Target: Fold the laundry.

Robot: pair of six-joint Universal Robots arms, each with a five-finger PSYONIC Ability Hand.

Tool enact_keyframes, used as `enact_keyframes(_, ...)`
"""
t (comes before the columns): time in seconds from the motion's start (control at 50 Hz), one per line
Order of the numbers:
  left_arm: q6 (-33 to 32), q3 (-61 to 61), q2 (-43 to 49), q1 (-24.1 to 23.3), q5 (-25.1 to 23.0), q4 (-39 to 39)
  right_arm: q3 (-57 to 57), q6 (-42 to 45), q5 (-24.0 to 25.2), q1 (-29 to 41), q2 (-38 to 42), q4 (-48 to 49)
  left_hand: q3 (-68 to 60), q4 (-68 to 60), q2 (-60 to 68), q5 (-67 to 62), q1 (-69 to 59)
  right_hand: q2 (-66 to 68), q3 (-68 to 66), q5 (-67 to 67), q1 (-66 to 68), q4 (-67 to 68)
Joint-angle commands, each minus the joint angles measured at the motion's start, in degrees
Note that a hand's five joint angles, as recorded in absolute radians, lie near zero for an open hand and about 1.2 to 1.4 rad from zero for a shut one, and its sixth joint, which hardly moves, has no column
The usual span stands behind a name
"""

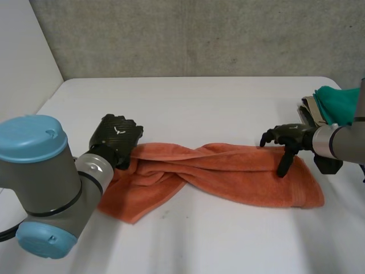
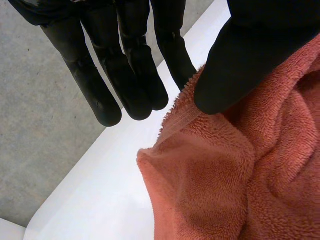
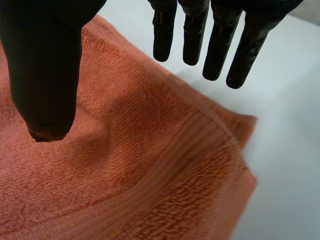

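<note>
An orange towel (image 1: 228, 171) lies bunched and twisted lengthwise across the white table (image 1: 199, 97). My left hand (image 1: 117, 137) is at the towel's left end. Its thumb (image 2: 250, 55) and nearest finger pinch the raised hem of the towel (image 2: 250, 175), while the other fingers stay straight. My right hand (image 1: 288, 137) hovers over the towel's right end with fingers spread and the thumb pointing down at the cloth. Near its fingertips lies the flat right corner of the towel (image 3: 125, 175). Nothing sits between its thumb (image 3: 45, 65) and fingers.
A teal cloth (image 1: 336, 103) lies on a beige folded piece (image 1: 312, 111) at the table's right edge, just behind my right forearm. A grey wall stands beyond the far table edge. Bare table stretches in front of and behind the towel.
</note>
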State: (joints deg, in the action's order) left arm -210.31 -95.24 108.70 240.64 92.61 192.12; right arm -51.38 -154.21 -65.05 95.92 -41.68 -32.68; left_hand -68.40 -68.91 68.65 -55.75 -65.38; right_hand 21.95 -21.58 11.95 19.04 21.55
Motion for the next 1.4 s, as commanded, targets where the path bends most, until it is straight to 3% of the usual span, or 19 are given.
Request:
enact_keyframes(0.02,0.0,-0.1,0.4,0.2,-0.1,0.6,1.5,0.3,0.1,0.4,3.1,0.2,-11.6,-11.1,11.4,-14.3,-14.6,44.7,-45.1,44.7,47.6,45.1)
enact_keyframes(0.04,0.0,0.1,0.5,0.4,-0.1,0.7,2.1,0.5,0.1,0.5,3.3,0.2,-11.6,-11.1,11.4,-14.3,-14.6,57.9,-58.3,57.9,60.8,58.3)
enact_keyframes(0.18,-0.2,5.8,4.8,1.2,-0.1,4.9,6.7,0.8,-1.7,0.5,3.9,0.4,-11.6,-11.1,11.4,-14.3,-14.6,58.1,-58.4,58.0,61.0,58.4)
enact_keyframes(0.26,-0.6,12.7,7.7,2.0,-0.1,8.6,13.6,0.3,-5.1,0.7,3.9,1.3,-11.6,-11.1,11.4,-14.3,-14.6,58.1,-58.4,58.0,61.0,58.4)
enact_keyframes(0.42,-2.4,33.7,11.7,2.3,0.0,18.6,32.0,-4.2,-11.8,8.5,0.4,16.2,-11.6,-11.1,11.4,-14.3,-14.6,58.1,-58.4,58.0,61.0,58.4)
enact_keyframes(0.52,-2.6,40.4,11.7,2.3,-0.2,22.6,31.1,-8.3,-12.6,9.6,-5.9,22.2,-11.6,-11.1,11.4,-14.3,-14.6,58.1,-58.4,58.0,61.0,58.4)
enact_keyframes(0.6,-2.5,37.2,10.3,1.5,-0.2,22.9,25.6,-9.0,-12.1,10.2,-9.0,21.9,-11.6,-11.1,11.4,-14.3,-14.6,58.1,-58.4,58.0,61.0,58.4)
enact_keyframes(0.74,-2.9,19.8,1.3,1.1,-0.5,23.4,9.6,-7.3,-11.6,10.9,-13.4,17.2,-11.6,-11.1,11.4,-14.3,-14.6,57.1,-57.5,57.1,60.0,57.5)
enact_keyframes(0.76,-3.2,16.3,0.1,1.1,-0.5,23.4,8.2,-7.1,-11.7,10.9,-13.4,16.7,-11.6,-11.1,11.4,-14.3,-14.6,46.4,-46.8,46.4,49.4,46.8)
enact_keyframes(0.8,-3.3,12.6,-0.9,0.9,-0.6,23.4,4.0,-5.8,-11.9,10.8,-13.4,15.9,-11.6,-11.1,11.4,-14.3,-14.6,7.5,-7.9,7.5,10.4,7.9)
enact_keyframes(0.92,-3.3,0.5,-7.2,-2.8,-1.8,22.9,-0.2,-2.4,-11.1,10.2,-12.7,15.8,-11.6,-11.1,11.4,-14.3,-14.6,-10.0,9.6,-10.0,-7.1,-9.6)
enact_keyframes(1.14,-3.3,-15.0,-19.1,-6.3,-3.8,20.8,4.1,7.6,-3.0,10.5,-6.0,12.5,-11.6,-11.1,11.4,-14.3,-14.6,-11.2,10.8,-11.2,-8.3,-10.8)
enact_keyframes(1.26,-3.1,-16.9,-21.2,-7.0,-3.6,17.5,6.2,6.4,-1.8,11.9,-1.7,9.3,-11.6,-11.1,11.4,-14.3,-14.6,-11.4,11.0,-11.4,-8.5,-11.0)
enact_keyframes(1.4,-2.6,-17.3,-23.3,-7.0,-3.4,14.8,7.8,-2.2,-1.9,19.6,2.6,12.9,-11.6,-11.1,11.4,-14.3,-14.6,-11.5,11.2,-11.5,-8.6,-11.1)
